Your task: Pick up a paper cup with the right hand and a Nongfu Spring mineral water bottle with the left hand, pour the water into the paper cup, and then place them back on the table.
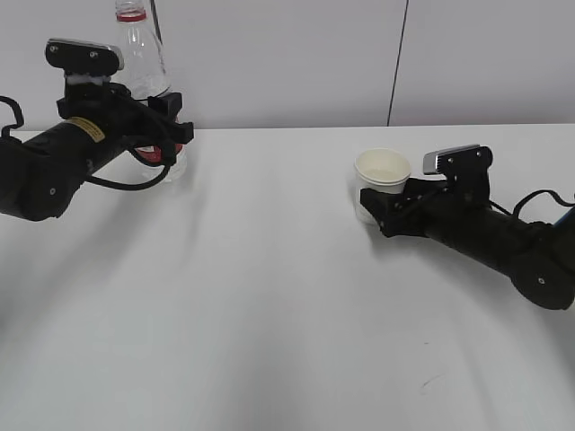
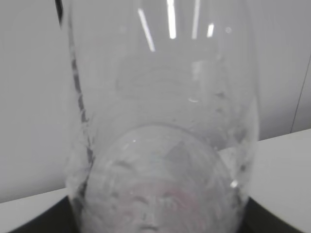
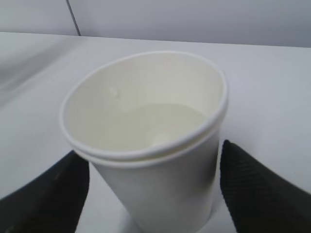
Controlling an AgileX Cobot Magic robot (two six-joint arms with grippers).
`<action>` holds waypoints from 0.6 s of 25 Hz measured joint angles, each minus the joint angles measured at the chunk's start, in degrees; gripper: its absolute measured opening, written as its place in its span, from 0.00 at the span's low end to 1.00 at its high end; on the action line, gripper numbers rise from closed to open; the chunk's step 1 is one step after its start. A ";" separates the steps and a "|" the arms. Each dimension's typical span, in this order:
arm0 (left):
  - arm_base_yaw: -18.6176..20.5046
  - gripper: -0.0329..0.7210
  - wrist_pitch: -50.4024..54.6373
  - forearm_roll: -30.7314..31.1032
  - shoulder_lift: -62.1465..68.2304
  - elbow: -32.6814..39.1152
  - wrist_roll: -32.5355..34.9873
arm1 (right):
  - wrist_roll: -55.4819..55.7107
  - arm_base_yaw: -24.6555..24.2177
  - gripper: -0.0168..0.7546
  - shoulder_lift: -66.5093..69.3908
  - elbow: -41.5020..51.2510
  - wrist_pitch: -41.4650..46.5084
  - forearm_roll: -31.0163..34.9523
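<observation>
Desk: your white desk (image 1: 269, 296) fills the front of the exterior view, with a small dark scuff (image 1: 433, 384) closest to the camera on your right.
Right hand: you see the black right arm (image 1: 503, 244) lying low over the desk on the right, a grey block (image 1: 449, 159) on top near its pincer.
Right pincer: your right pincer (image 1: 382, 211) has a finger on each side of the paper cup's lower body; in the right wrist view one textured black finger (image 3: 257, 187) shows at each side of the cup, close in on it.
Paper cup: your cream-white paper cup (image 1: 381, 182) stands upright right of centre, rim up; whether its base rests on the desk you cannot tell.
Water: inside the cup you can see a shallow pool of clear liquid (image 3: 165, 124) low down.
Left hand: your black left arm (image 1: 63, 157) with the yellow label (image 1: 83, 127) reaches in from the left, further back.
Left pincer: your left pincer (image 1: 166, 130) is clamped round the bottle at its red label band.
Bottle: your Nongfu Spring mineral water bottle (image 1: 144, 63) is held upright above the desk at the far left, red neck ring on top, no cap visible; up close its clear body (image 2: 163, 136) looks nearly empty.
</observation>
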 joint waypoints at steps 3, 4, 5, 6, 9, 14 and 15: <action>0.00 0.48 0.00 0.00 0.00 0.00 0.00 | 0.00 0.00 0.82 0.00 1.21 -0.90 0.02; 0.00 0.48 0.00 0.00 0.00 0.00 0.00 | -0.12 0.00 0.82 -0.09 1.83 -1.48 0.12; 0.00 0.48 0.00 0.00 0.00 0.00 0.00 | -0.22 0.00 0.82 -0.09 2.39 -2.22 0.12; 0.00 0.48 0.00 0.00 0.00 0.00 0.00 | -0.21 0.00 0.82 -0.09 2.78 -3.04 0.12; 0.00 0.48 0.00 0.00 0.00 0.00 0.00 | -0.21 0.00 0.81 -0.09 4.09 -4.33 0.12; 0.00 0.48 0.46 -0.07 0.00 0.00 0.00 | -0.21 0.00 0.81 -2.00 6.53 -4.64 0.00; 0.00 0.48 0.77 -0.12 0.00 0.00 0.00 | -0.21 0.00 0.81 -2.86 7.16 -4.68 -0.10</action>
